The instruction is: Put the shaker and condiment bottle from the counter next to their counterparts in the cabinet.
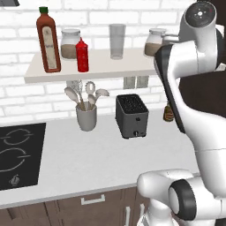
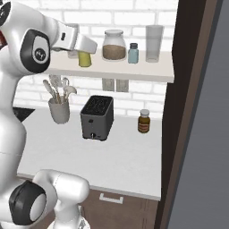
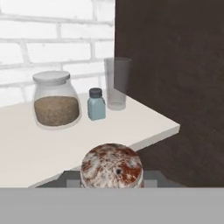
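Shaker (image 3: pixel 112 166) clamped in gripper (image 2: pixel 85 53) over cabinet (image 3: pixel 26 148) front edge, apparently clear of pale blue shaker (image 3: pixel 96 104).

shaker (image 2: pixel 84 58): yellow-olive body, speckled rust-and-white cap
condiment bottle (image 1: pixel 82 55): bright red
small shaker (image 3: pixel 96 104): pale blue, grey cap
toaster (image 1: pixel 131 115): dark grey
worktop (image 1: pixel 101 163): light grey

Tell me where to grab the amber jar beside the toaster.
Grip the amber jar round its body, just under the lid, coming level from the front. It stands upright on the counter, clear of the toaster, but the shelf overhangs it, so a top-down approach looks cramped.
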Motion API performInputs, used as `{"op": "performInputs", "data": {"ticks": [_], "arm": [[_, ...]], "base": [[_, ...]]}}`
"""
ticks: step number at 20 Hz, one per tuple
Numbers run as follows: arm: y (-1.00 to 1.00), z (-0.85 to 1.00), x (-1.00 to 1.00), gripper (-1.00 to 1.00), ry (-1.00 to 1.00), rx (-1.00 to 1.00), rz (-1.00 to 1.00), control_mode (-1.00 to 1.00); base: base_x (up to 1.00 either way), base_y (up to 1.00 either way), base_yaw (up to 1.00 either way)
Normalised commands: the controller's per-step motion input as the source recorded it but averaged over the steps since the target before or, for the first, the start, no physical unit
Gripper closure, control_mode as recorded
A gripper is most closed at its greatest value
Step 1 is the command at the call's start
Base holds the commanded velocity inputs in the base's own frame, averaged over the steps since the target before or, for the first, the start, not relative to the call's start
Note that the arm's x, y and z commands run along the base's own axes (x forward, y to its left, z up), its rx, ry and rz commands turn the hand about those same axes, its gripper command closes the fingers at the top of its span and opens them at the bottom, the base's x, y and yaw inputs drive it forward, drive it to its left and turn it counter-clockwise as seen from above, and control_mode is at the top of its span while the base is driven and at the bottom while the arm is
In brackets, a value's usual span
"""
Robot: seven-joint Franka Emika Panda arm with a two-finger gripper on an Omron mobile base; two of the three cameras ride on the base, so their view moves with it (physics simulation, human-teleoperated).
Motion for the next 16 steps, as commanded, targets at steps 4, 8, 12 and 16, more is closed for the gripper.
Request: {"op": "performInputs", "data": {"ticks": [4, 8, 12, 16], "arm": [[-0.06, -0.2, 0.56, 1.0, 0.0, 0.0, 0.02, -1.0], [0.0, -0.17, 0.31, 1.0, 0.0, 0.0, 0.05, -1.0], [0.0, -0.32, 0.02, 1.0, -0.09, -0.09, 0.09, -1.0], [-0.08, -0.25, 0.0, 1.0, -0.11, -0.14, 0.1, -1.0]], "base": [[0.0, 0.0, 0.0], [0.0, 0.0, 0.0], [0.0, 0.0, 0.0], [0.0, 0.0, 0.0]]}}
